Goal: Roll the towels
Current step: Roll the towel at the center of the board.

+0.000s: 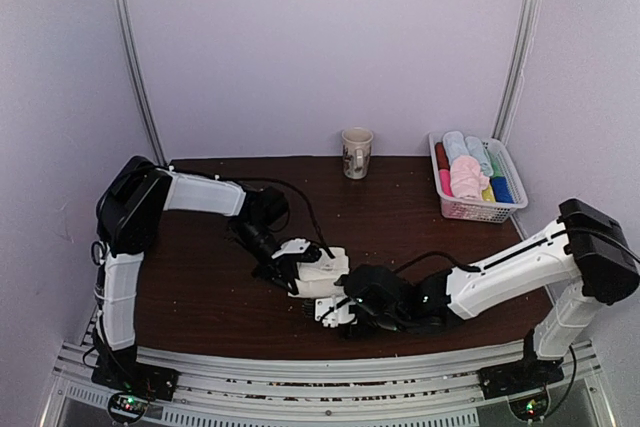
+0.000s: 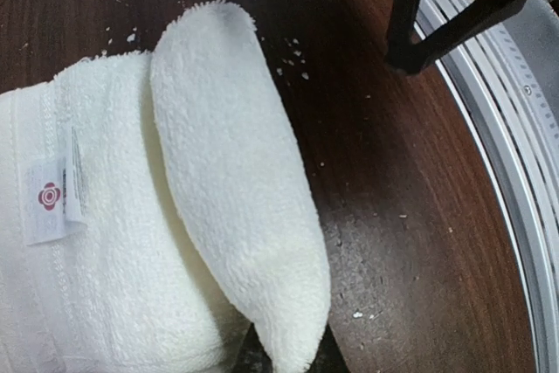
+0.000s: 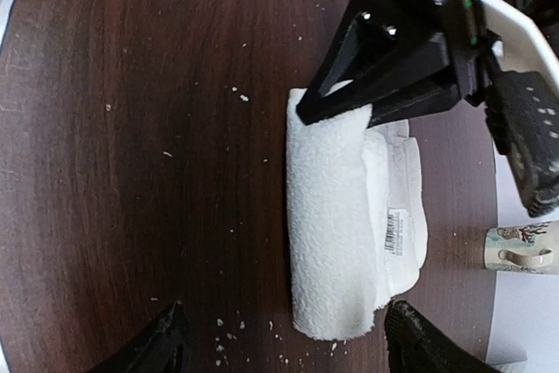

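The cream-white towel (image 1: 322,274) lies partly rolled on the dark table, near the front middle. In the right wrist view it (image 3: 332,224) shows a thick roll with a barcode label (image 3: 395,231) on the flat part beside it. My left gripper (image 1: 292,269) is shut on a folded flap of this towel (image 2: 236,207), at its far end; a small flower label (image 2: 51,198) shows on the flat part. My right gripper (image 3: 288,351) is open and empty, just short of the towel's near end. The pale pink towel (image 1: 465,177) sits rolled in the basket.
A white basket (image 1: 505,209) with several coloured rolled towels stands at the back right. A patterned mug (image 1: 356,152) stands at the back middle and shows in the right wrist view (image 3: 520,249). Lint crumbs dot the table. The metal rail (image 2: 524,172) runs along the near edge.
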Robot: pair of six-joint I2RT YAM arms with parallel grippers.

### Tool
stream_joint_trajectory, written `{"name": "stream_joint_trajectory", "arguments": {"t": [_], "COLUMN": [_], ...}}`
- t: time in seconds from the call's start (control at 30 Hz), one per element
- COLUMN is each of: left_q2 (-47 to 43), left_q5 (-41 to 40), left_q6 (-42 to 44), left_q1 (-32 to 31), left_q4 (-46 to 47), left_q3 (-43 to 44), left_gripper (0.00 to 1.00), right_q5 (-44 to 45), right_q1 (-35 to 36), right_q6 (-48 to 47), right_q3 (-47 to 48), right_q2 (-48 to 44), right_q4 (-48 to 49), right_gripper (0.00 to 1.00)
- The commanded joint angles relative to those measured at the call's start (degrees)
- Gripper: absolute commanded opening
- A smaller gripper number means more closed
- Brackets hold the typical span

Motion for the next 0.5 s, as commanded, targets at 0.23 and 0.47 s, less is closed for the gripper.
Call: {"name": "stream_joint_trajectory", "arguments": {"t": [0.23,0.47], "left_q2": [9.80,11.85], "left_q5": [2.98,4.61], "left_q6": [3.34,3.63], "left_q1": [3.21,4.21], "left_q4": [-15.97,-18.43], "left_q3": [7.30,9.93], "left_gripper": [0.00,0.00], "right_q5": [11.83,17.40], "right_q1": [1.01,0.98], "right_q6": [-6.31,-6.62], "right_q3": [4.60,8.59], "right_q2": [11.22,18.33], "right_q4": [8.13,7.78], "right_gripper": [0.67,0.51]}}
